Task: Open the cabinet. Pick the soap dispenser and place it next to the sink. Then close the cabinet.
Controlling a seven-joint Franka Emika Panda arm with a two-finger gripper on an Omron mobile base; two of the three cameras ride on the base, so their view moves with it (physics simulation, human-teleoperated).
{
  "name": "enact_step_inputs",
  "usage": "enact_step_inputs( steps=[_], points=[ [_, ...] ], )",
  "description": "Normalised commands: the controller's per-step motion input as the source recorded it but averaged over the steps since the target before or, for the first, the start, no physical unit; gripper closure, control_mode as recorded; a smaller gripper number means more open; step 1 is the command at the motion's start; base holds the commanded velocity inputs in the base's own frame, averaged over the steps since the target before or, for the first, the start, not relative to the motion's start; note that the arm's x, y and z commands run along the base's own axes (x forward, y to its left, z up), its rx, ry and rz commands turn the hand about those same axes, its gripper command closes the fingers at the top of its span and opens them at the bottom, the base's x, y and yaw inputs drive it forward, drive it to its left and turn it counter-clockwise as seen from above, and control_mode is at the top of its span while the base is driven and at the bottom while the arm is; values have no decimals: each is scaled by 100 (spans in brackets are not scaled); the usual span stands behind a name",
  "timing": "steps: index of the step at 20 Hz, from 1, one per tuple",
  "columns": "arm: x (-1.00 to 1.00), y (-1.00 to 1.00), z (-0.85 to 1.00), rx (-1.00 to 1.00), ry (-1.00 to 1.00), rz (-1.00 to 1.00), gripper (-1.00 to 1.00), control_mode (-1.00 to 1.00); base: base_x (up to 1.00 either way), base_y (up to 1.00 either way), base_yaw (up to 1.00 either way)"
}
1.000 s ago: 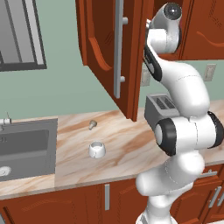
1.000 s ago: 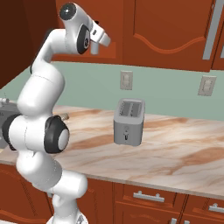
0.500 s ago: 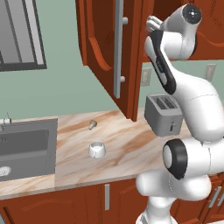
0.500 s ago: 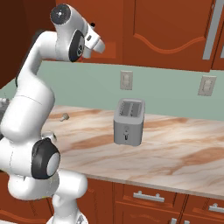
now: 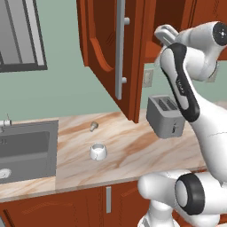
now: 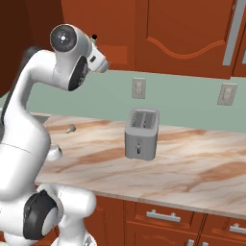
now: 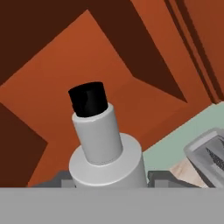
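1. No brand, label or writing can be read on anything.
2. The soap dispenser [image 7: 103,151] is a grey-silver cylinder with a flat shoulder, a narrower neck and a black pump top. In the hand view it stands upright between the gripper [image 7: 107,178] fingers; its black top [image 6: 94,36] also pokes up beside the hand in the right base view.
3. The jaws are clamped on the dispenser's body, one finger [image 7: 158,177] showing at each side of it.
4. The dispenser is held high, at the level of the cabinet [image 5: 113,53], in front of its open reddish-brown interior, well above the counter [image 5: 128,148].
5. The cabinet door stands swung open, with one long silver bar handle [image 5: 119,48].
6. Counted on the counter: one grey toaster [image 6: 141,133] with two slots, one white ring-shaped cup [image 5: 98,151], one small knob-like object [image 5: 93,126].
7. One grey sink [image 5: 26,148] sits at the counter's left end.
8. Two wall outlets [image 6: 138,88] sit on the green wall.
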Motion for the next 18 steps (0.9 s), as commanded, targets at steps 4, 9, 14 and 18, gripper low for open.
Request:
enact_step_inputs(
  steps=[4, 9, 14, 18],
  points=[
    [-58, 0, -1, 13, 6, 26, 100, -100, 0, 0, 0],
    [-58, 2, -10, 2, 1, 26, 100, -100, 0, 0, 0],
    [-61, 11, -19, 0, 0, 32, 100, -100, 0, 0, 0],
    [-60, 15, -25, 0, 0, 34, 100, -100, 0, 0, 0]
  ],
)
